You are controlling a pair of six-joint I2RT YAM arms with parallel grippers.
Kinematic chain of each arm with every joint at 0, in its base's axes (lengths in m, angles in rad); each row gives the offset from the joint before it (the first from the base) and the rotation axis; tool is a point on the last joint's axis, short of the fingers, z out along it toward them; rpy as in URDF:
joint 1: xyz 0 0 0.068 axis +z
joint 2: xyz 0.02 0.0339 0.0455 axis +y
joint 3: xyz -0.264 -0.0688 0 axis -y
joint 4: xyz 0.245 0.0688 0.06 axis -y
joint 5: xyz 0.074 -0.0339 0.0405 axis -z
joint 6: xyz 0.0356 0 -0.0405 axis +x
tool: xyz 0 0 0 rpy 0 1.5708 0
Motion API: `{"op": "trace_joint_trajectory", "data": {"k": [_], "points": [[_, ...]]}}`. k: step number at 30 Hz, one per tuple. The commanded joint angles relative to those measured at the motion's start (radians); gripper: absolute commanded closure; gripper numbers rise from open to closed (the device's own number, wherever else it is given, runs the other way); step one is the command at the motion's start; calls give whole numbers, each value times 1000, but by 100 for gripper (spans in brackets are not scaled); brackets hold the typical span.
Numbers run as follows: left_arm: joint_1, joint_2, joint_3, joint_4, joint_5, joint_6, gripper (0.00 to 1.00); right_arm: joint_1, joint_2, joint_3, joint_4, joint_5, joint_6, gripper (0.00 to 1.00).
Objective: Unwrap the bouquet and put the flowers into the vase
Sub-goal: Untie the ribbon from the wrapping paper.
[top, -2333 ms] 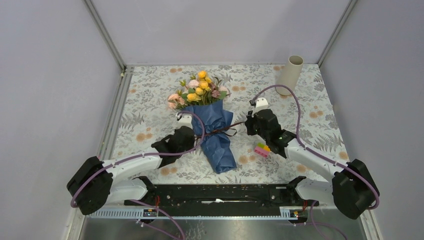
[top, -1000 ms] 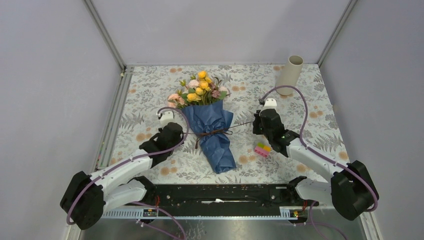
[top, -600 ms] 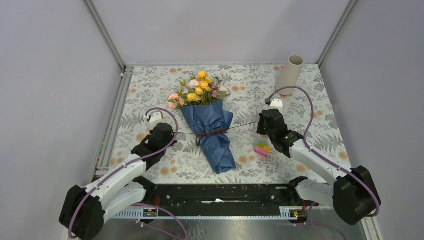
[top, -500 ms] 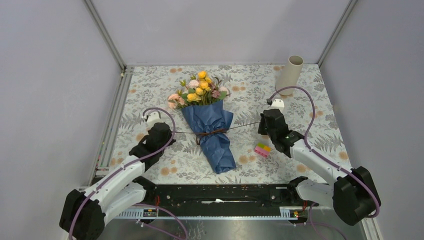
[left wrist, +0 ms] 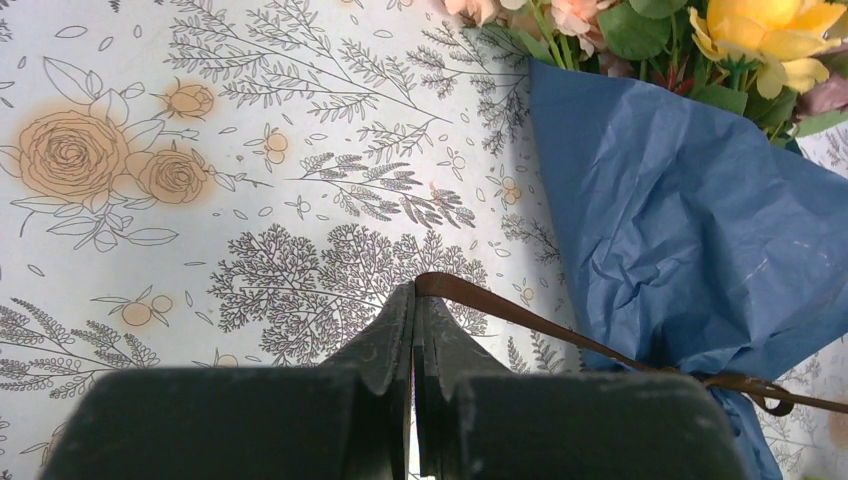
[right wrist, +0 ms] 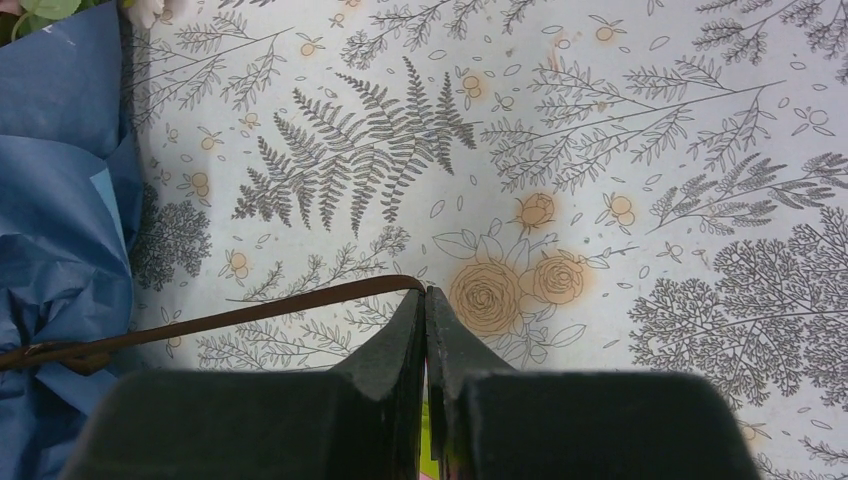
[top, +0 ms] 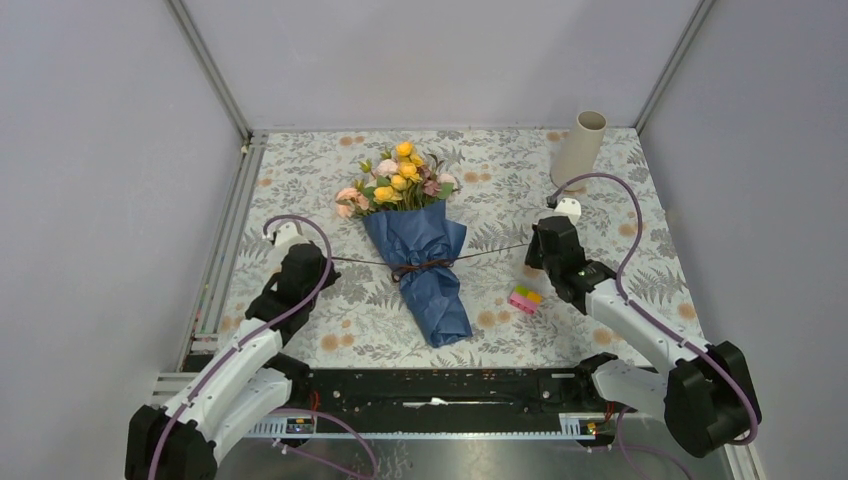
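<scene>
A bouquet (top: 418,250) of yellow, pink and cream flowers (top: 398,180) lies flat at the middle of a floral-print surface (top: 300,170). Its blooms point to the far side and the tail of its crinkled blue paper (top: 437,300) points toward the two arms. A dark brown ribbon (top: 422,267) is knotted around the waist of the paper, and its two ends run out sideways in nearly straight lines just above the cloth. The left jaws, on the left arm (top: 295,275), are pressed shut on one ribbon end, seen close in the left wrist view (left wrist: 500,308). The right jaws, on the right arm (top: 560,255), are closed on the other end, seen in the right wrist view (right wrist: 300,300). The two arms sit well apart on either side of the bundle. The beige vase (top: 581,148) stands at the far right corner, well apart from the bouquet. A small pink, green and yellow toy block (top: 524,297) lies between the paper and the right arm.
</scene>
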Motion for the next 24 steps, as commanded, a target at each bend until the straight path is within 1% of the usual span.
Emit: {"op": "trace_joint_trajectory", "data": {"k": [1, 15, 24], "points": [[28, -18, -11, 17, 7, -29, 100, -26, -29, 0, -18, 39, 18, 100], [127, -74, 1, -18, 42, -47, 100, -124, -88, -1, -59, 25, -4, 100], [148, -80, -1, -14, 68, -41, 100, -132, -92, -2, -58, -10, -1, 100]]}}
